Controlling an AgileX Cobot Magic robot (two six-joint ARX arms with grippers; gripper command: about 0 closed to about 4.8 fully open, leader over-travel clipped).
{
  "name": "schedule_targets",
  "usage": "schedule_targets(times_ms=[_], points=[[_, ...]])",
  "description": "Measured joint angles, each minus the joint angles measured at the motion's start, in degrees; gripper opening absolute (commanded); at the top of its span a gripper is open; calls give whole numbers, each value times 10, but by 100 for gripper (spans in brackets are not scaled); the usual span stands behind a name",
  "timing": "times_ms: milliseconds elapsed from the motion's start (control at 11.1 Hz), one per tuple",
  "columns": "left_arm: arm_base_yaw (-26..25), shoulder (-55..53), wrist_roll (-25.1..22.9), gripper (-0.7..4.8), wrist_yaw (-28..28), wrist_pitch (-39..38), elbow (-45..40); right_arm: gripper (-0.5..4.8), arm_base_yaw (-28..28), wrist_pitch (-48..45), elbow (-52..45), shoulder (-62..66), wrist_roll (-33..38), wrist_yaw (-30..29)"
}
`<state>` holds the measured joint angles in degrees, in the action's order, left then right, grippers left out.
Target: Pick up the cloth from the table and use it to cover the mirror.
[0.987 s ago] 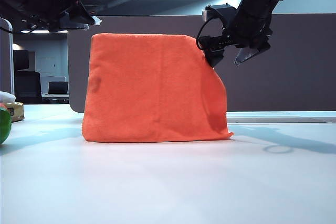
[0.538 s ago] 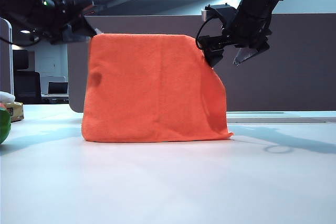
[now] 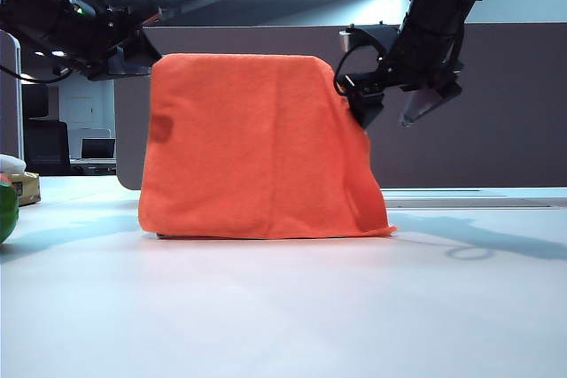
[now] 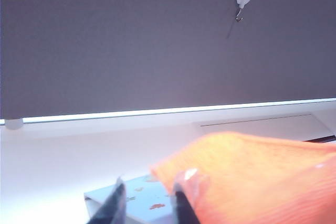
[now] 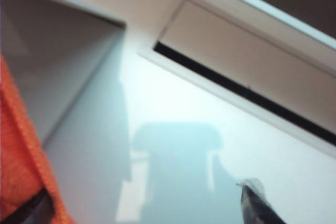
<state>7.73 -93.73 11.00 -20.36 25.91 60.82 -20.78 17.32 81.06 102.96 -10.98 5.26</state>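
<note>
The cloth hung draped over the mirror, hiding it completely in the exterior view; its lower hem reached the table all along the front. Only in the left wrist view did a pale, speckled slab show under the cloth edge, possibly the mirror's uncovered part, though I could not tell for certain.

The left gripper sat at the cloth's upper corner on its own side. In its wrist view the left gripper had its two fingers partly apart, one fingertip touching or just beside the orange edge; whether a fold was pinched between them could not be told. The right gripper hung just beside the opposite upper corner with its jaws spread wide and nothing between them, one finger close against the hanging side.

The draping looked essentially finished. The risk from here was in the retreat: if the left fingers did hold fabric while that arm drew away, the cloth would slide off that corner and bare the mirror. The right finger near the hanging edge could likewise snag it, or nudge the upright mirror over.
</note>
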Motion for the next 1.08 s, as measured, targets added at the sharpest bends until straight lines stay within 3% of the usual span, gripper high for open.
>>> schedule_targets(times_ms=[449, 628, 808, 1077], points=[[0, 0, 0, 115, 0, -4, 0, 479, 0, 26, 0, 0, 0, 35], [0, 0, 0, 112, 0, 4, 0, 479, -3, 10, 0, 0, 0, 7], [0, 0, 0, 117, -38, 54, 0, 479, -7, -19, 0, 0, 0, -21], [0, 0, 0, 122, -67, 64, 0, 479, -6, -42, 0, 0, 0, -51]])
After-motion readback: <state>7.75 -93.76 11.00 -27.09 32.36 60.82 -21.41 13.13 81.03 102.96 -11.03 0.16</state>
